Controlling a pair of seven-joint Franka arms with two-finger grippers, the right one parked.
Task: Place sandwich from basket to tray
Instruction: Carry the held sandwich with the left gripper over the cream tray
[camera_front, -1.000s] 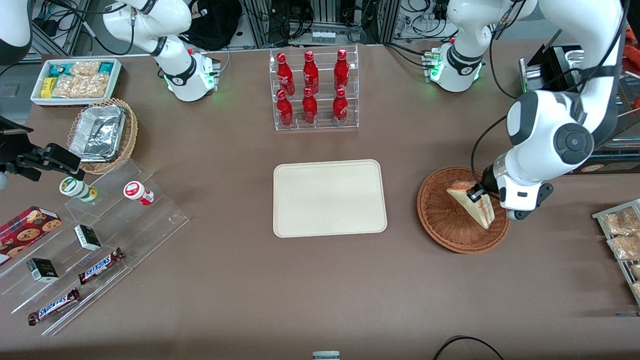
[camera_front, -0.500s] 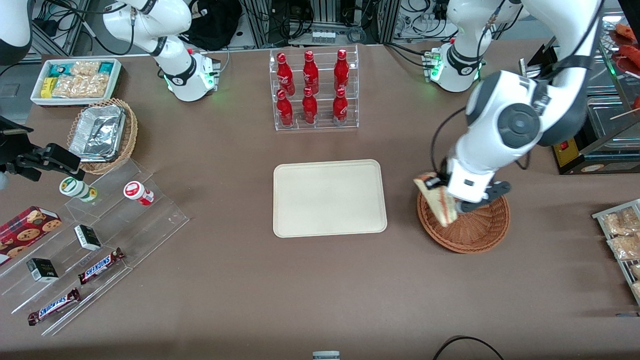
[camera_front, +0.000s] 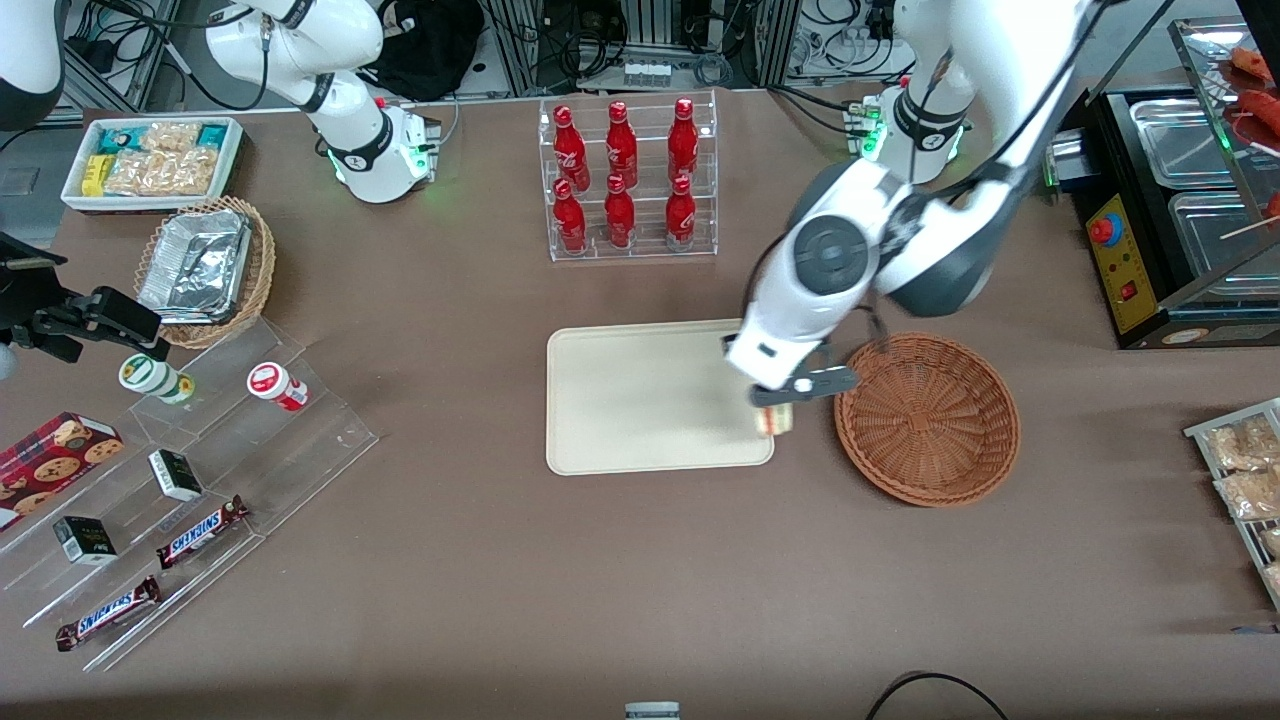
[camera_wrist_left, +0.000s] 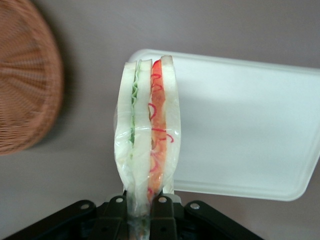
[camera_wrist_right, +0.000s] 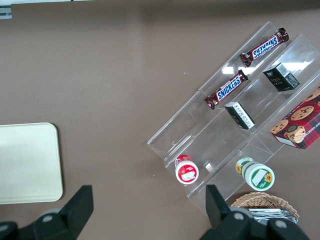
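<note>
Sandwich wedge, pale bread with red and green filling (camera_wrist_left: 147, 130), now out of round reddish-brown wicker basket (camera_front: 928, 418), pinched between my gripper (camera_wrist_left: 145, 202) fingers, just reaching cream rectangular tray (camera_front: 640, 400) edge. Lowering next, I judge.

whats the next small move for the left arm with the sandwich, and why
Probably carry it a little farther over the flat cream-beige rectangular tray before lowering. The tool is shut on the wrapped triangular sandwich, which hangs above the tray's edge nearest the round reddish-brown wicker basket, partly over bare table, so releasing here risks it landing on the rim.
</note>
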